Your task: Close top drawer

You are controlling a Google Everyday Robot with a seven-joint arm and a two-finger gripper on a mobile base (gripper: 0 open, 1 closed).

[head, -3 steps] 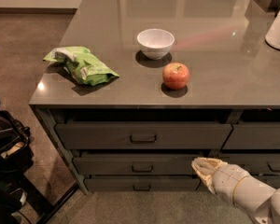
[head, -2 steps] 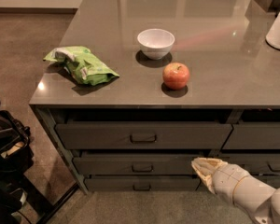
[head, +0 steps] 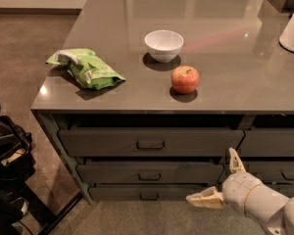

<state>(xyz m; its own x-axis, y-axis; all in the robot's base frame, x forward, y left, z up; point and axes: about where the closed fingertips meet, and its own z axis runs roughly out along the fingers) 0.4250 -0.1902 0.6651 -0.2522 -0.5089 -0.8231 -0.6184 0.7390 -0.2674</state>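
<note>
Low at the right, the gripper (head: 219, 180) hangs with fingers spread wide, holding nothing. Up and left of it, the top drawer (head: 108, 142) seems slightly pulled out. Best to press squarely near its handle (head: 150, 144), below the apple (head: 185, 79).

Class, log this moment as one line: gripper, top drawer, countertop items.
gripper: fingers open, low right, holding nothing | top drawer: ajar | counter: bowl, apple, green bag
</note>
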